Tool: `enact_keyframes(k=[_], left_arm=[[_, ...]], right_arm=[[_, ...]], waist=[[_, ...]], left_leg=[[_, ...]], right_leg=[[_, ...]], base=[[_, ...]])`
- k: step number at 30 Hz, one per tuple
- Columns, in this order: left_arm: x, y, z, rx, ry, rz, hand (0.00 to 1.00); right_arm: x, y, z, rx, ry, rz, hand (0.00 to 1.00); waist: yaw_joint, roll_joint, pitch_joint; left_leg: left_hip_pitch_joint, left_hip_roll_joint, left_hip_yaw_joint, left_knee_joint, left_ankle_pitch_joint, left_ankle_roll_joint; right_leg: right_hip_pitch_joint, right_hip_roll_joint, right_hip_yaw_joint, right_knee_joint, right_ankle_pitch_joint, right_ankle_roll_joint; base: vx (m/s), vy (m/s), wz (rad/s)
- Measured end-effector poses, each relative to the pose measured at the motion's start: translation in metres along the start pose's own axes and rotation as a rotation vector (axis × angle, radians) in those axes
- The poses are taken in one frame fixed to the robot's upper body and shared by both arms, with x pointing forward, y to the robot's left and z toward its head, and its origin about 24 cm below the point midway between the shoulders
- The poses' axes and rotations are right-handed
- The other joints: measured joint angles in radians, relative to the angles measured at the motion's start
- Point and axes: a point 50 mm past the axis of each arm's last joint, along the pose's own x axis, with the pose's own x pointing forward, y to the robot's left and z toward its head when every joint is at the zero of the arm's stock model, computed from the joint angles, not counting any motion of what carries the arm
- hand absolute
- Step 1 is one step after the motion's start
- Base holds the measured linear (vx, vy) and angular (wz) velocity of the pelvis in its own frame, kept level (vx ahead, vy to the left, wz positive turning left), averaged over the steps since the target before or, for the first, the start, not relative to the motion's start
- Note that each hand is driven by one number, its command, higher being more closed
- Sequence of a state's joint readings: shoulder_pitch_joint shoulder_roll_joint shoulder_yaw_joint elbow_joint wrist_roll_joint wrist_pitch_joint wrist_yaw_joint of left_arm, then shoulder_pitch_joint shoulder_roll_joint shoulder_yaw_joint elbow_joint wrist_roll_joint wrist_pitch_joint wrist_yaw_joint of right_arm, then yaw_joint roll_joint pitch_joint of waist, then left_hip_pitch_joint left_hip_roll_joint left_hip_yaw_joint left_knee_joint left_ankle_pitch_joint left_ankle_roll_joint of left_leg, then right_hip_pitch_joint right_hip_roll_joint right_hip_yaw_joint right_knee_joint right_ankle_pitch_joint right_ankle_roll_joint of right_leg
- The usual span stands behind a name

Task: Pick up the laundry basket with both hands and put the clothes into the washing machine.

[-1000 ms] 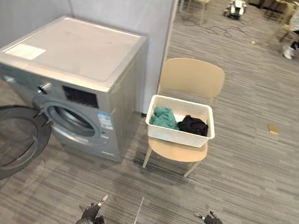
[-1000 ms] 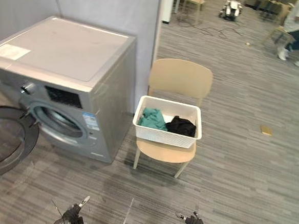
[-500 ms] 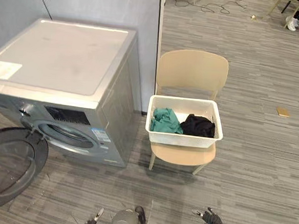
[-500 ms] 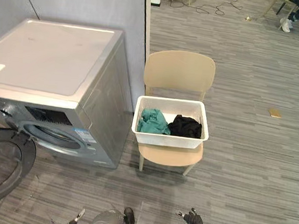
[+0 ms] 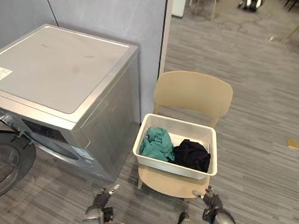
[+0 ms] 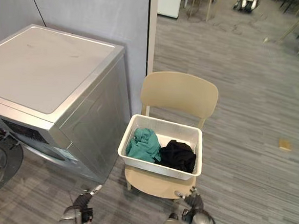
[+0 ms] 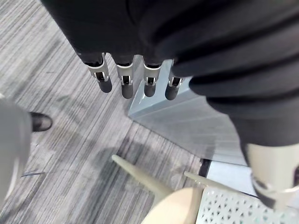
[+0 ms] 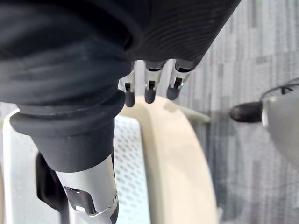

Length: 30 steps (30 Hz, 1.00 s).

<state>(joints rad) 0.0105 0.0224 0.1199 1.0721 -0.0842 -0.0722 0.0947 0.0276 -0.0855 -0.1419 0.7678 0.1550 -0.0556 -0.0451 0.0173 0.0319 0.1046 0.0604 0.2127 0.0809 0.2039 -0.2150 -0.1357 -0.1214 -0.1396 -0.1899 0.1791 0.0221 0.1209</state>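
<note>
basket (image 5: 172, 167) on chair (image 5: 193, 92), ahead of left robot hand (image 5: 100, 203) and right robot hand (image 5: 212, 206); fingers straight.

Even, diffuse indoor light, moderately bright. We note soft sheen across washing machine (image 5: 60, 67) top, its front darker. Soft-edged shadow on floor (image 5: 269, 166) beneath chair (image 5: 193, 92); we see shade pooling along machine's base.

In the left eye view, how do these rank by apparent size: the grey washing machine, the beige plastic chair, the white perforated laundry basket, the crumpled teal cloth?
1. grey washing machine
2. beige plastic chair, partly covered
3. white perforated laundry basket
4. crumpled teal cloth
</note>
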Motion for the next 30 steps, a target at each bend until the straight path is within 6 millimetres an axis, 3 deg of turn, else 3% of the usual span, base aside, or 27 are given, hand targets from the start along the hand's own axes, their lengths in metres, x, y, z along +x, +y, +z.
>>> enact_keyframes(k=[1,4,7,12,15,17,19,22,26,30], left_arm=[[-0.001,-0.004,-0.004,-0.006,0.013,-0.008,0.00],[0.000,-0.004,0.001,-0.005,-0.002,-0.010,0.00],[0.000,0.000,0.001,0.004,-0.003,0.001,0.00],[-0.002,0.025,-0.012,-0.017,0.039,0.080,0.00],[-0.005,0.037,-0.022,-0.002,0.067,0.111,0.00],[-0.005,0.044,-0.018,0.016,0.055,0.127,0.00],[-0.001,0.043,-0.007,0.028,0.026,0.119,0.00],[0.000,0.046,0.000,0.039,0.007,0.133,0.00],[0.000,0.049,0.004,0.039,-0.010,0.155,0.00],[0.001,0.050,0.008,0.050,-0.028,0.154,0.00]], right_arm=[[-0.001,0.002,0.010,-0.006,-0.050,0.012,0.00],[-0.006,0.004,0.029,-0.017,-0.139,0.024,0.00],[-0.014,0.013,0.062,-0.007,-0.288,0.050,0.00],[-0.049,0.042,0.133,0.008,-0.687,0.179,0.00],[-0.051,0.053,0.148,0.005,-0.757,0.232,0.00],[-0.046,0.060,0.159,-0.029,-0.774,0.258,0.00],[-0.041,0.071,0.181,-0.129,-0.821,0.273,0.00],[-0.042,0.080,0.182,-0.145,-0.824,0.290,0.00],[-0.039,0.073,0.157,-0.128,-0.743,0.259,0.00],[-0.038,0.069,0.151,-0.130,-0.720,0.248,0.00]], waist=[[-0.004,0.017,-0.012],[-0.004,0.015,-0.016],[-0.001,-0.008,-0.023],[0.003,-0.047,-0.039],[0.021,-0.065,-0.040],[0.038,-0.073,-0.032],[0.057,-0.077,0.018],[0.081,-0.087,0.065],[0.080,-0.098,0.074],[0.079,-0.105,0.098]], left_leg=[[-0.011,0.027,-0.015,-0.015,0.018,-0.023],[-0.025,0.050,-0.053,-0.063,0.071,-0.054],[-0.034,0.052,-0.053,-0.109,0.107,-0.067],[-0.048,0.031,-0.050,-0.128,0.107,-0.068],[-0.052,0.024,-0.050,-0.134,0.107,-0.068],[-0.081,0.021,-0.051,-0.136,0.107,-0.067],[-0.104,0.016,-0.053,-0.136,0.107,-0.067],[-0.121,0.013,-0.067,-0.136,0.111,-0.061],[-0.141,0.002,-0.103,-0.152,0.123,-0.053],[-0.132,-0.008,-0.093,-0.159,0.127,-0.049]], right_leg=[[0.022,0.033,-0.029,-0.052,0.013,-0.019],[0.045,0.065,-0.069,-0.116,0.031,-0.044],[0.053,0.072,-0.095,-0.174,0.058,-0.055],[0.082,0.064,-0.104,-0.278,0.123,-0.048],[0.078,0.057,-0.108,-0.279,0.127,-0.046],[0.051,0.054,-0.110,-0.279,0.141,-0.048],[0.026,0.049,-0.110,-0.279,0.164,-0.050],[0.018,0.045,-0.120,-0.280,0.176,-0.050],[0.014,0.033,-0.152,-0.283,0.177,-0.049],[0.013,0.024,-0.141,-0.279,0.182,-0.042]], base=[[0.15,-0.247,0.23],[0.08,-0.197,0.33],[0.03,-0.070,0.25],[-0.02,0.015,0.07],[-0.07,0.020,0.06],[-0.11,0.013,0.03],[-0.19,0.022,0.02],[-0.16,0.004,0.15],[-0.06,0.000,0.24],[-0.01,0.010,-0.03]])
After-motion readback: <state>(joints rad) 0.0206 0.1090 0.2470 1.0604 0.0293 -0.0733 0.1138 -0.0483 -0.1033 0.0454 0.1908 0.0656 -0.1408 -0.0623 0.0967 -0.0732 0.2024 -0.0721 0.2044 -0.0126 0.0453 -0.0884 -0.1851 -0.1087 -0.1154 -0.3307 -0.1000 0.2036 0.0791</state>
